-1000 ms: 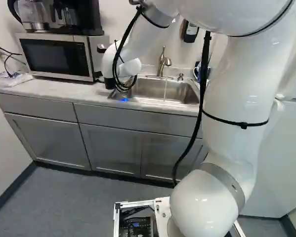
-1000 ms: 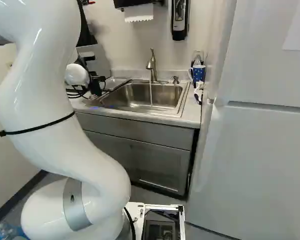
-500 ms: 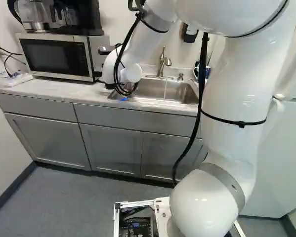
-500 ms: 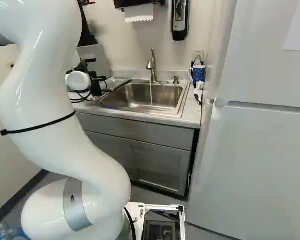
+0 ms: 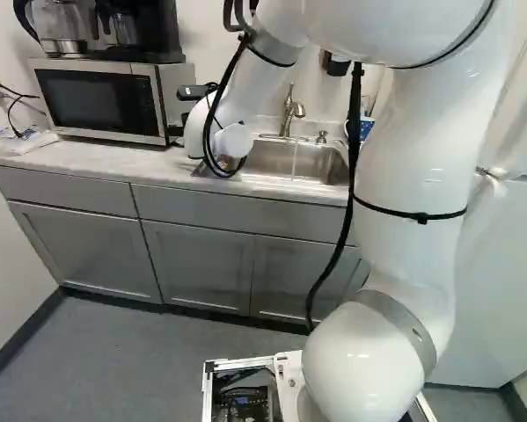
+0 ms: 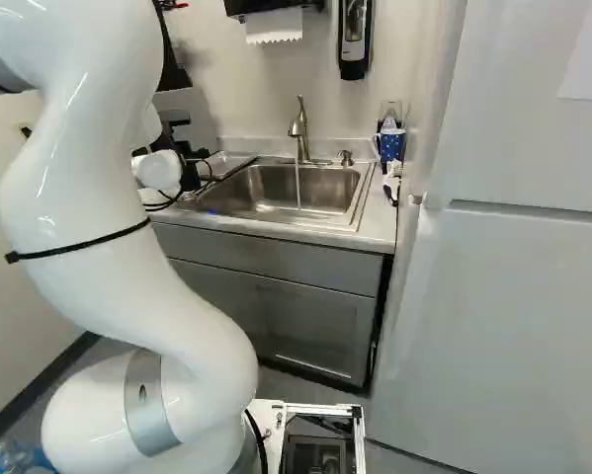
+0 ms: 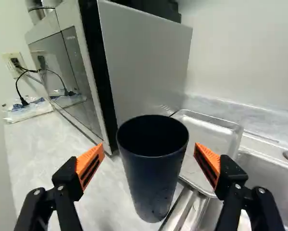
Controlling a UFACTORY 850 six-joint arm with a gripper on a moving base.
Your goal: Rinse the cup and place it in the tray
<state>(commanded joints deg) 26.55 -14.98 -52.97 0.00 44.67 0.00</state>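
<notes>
Jaws apart. Cup (image 7: 153, 168) upright on table (image 7: 47, 159) at their twelve o'clock; tray (image 7: 206, 132) at cup's one o'clock. Water (image 6: 297, 186) running from faucet (image 6: 302, 131) into sink (image 6: 327, 186).

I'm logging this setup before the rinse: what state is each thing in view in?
Cup: upright, not gripped
Gripper: open
Tap: running into the sink
Tray: face up, bare where it shows
Microwave: door shut
Cabinet doors: shut
</notes>
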